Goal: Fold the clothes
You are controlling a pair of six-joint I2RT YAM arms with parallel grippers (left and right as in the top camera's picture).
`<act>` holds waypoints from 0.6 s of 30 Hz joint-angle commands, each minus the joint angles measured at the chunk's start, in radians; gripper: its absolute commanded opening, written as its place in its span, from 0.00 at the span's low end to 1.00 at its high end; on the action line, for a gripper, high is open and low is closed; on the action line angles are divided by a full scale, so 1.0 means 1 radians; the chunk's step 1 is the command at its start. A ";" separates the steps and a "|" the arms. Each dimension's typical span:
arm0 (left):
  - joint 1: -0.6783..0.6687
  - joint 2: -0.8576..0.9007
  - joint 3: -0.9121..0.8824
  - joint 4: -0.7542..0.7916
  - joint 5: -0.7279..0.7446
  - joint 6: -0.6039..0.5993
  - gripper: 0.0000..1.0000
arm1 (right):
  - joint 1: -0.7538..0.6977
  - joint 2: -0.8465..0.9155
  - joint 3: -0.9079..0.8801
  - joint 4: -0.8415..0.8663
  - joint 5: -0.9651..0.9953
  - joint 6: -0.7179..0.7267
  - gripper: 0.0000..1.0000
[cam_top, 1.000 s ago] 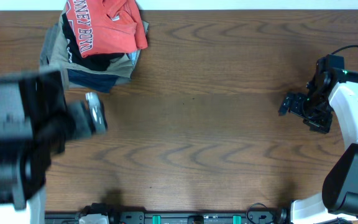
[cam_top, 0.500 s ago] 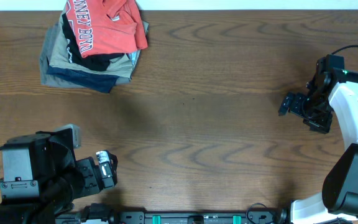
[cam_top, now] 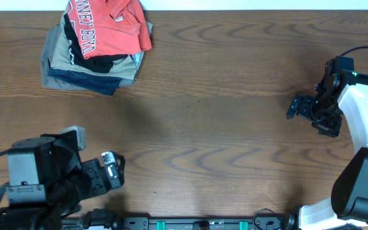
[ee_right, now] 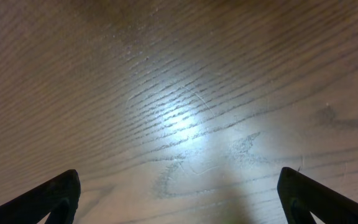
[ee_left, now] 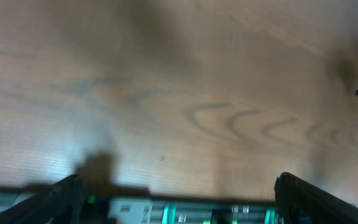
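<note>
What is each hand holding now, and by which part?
Nothing. The left hand and the right hand are both open and empty.

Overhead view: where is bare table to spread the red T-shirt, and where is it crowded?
Bare: the middle of the table, between the garment stack at back left, the left arm at front left and the right arm. Crowded: the back-left corner, where the red T-shirt tops the stack.

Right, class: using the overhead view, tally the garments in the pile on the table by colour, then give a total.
Coral-red T-shirt: 1
Black garment: 1
Tan garment: 1
Dark blue garment: 1
Total: 4 told apart; a greyish edge may be a fifth, too hidden to count.
</note>
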 commanded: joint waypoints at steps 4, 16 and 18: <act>-0.027 -0.244 -0.362 0.398 0.058 -0.016 0.98 | -0.003 -0.003 0.010 -0.001 -0.004 -0.003 0.99; -0.042 -0.713 -0.975 1.166 0.057 0.044 0.98 | -0.003 -0.003 0.010 -0.001 -0.004 -0.003 0.99; -0.042 -0.727 -1.032 1.254 0.057 0.074 0.98 | -0.003 -0.003 0.010 -0.001 -0.003 -0.003 0.99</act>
